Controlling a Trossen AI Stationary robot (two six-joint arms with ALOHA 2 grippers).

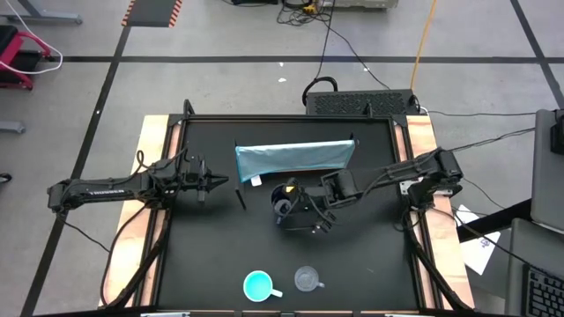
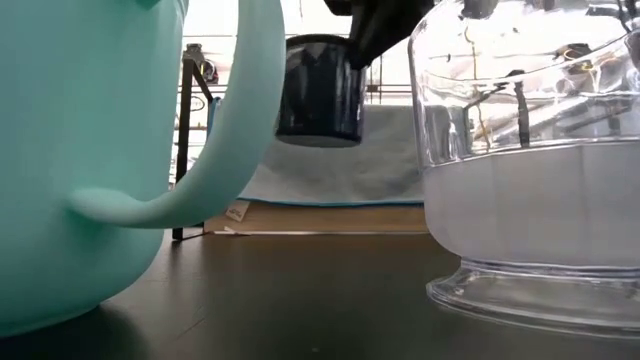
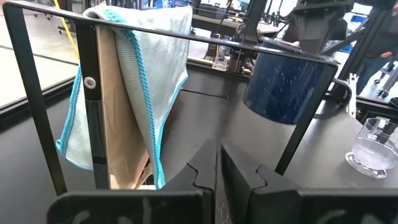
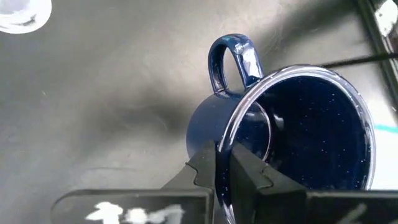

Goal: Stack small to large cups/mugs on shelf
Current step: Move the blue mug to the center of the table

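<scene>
A: Right gripper (image 4: 225, 163) first. Fingers?

B: Clamped on the rim of the navy mug (image 4: 292, 134), one finger inside, one outside, handle pointing away from the wrist. The low view shows that mug (image 2: 320, 90) hanging clear of the table.

A: Where is it over the table?

B: Mid-table in the high view, navy mug (image 1: 284, 201) just near of the shelf (image 1: 293, 158), below its middle. The right arm reaches in from the right edge.

A: Shelf?

B: A black frame draped in light blue-grey cloth, white tag at its near-left corner, standing in the far half of the table (image 1: 211, 255).

A: Left gripper (image 3: 219, 163)?

B: Fingers pressed together, holding nothing. It sits left of the shelf's left end, left gripper (image 1: 211, 183) pointing right, apart from it.

A: Other mugs?

B: Turquoise mug (image 1: 258, 285) and clear mug (image 1: 307, 280) stand side by side at the near edge, turquoise on the left, both upright, well apart from the shelf and both grippers.
</scene>
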